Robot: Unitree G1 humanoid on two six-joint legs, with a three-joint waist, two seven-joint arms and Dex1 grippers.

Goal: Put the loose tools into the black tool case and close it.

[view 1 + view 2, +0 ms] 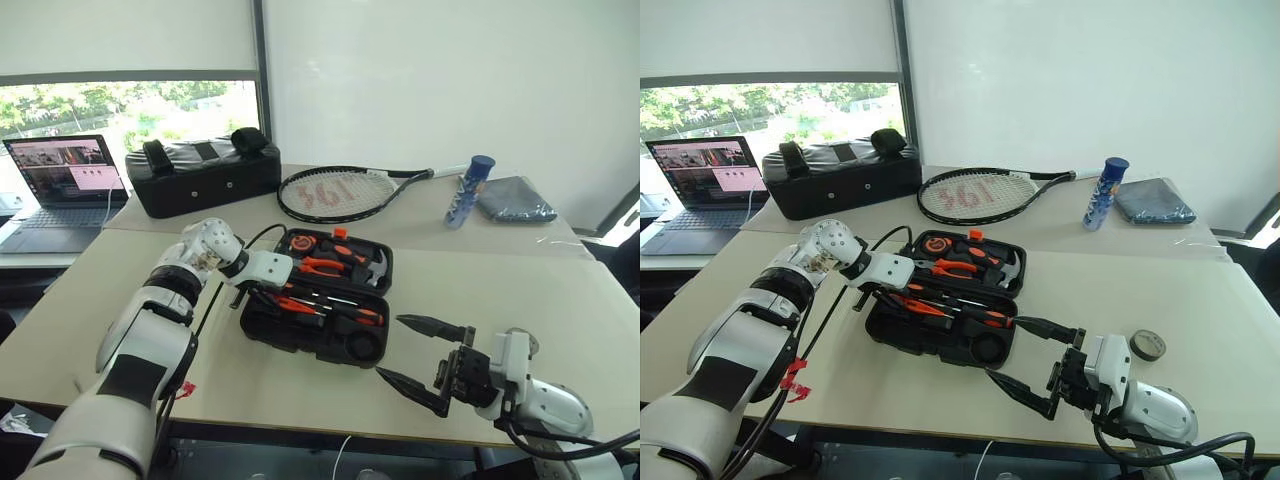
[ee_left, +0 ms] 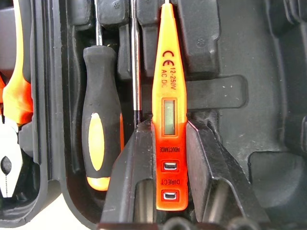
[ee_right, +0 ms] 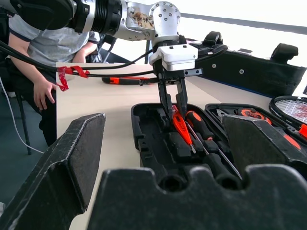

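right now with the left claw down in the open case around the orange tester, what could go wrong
1. The left claw flanks the orange tester, which may not be seated in its slot; lifting away could drag it out.
2. A screwdriver lies on the table to the left of the tool case, easy to forget before closing.
3. The open right claw hangs near the case's front edge and could nudge it.
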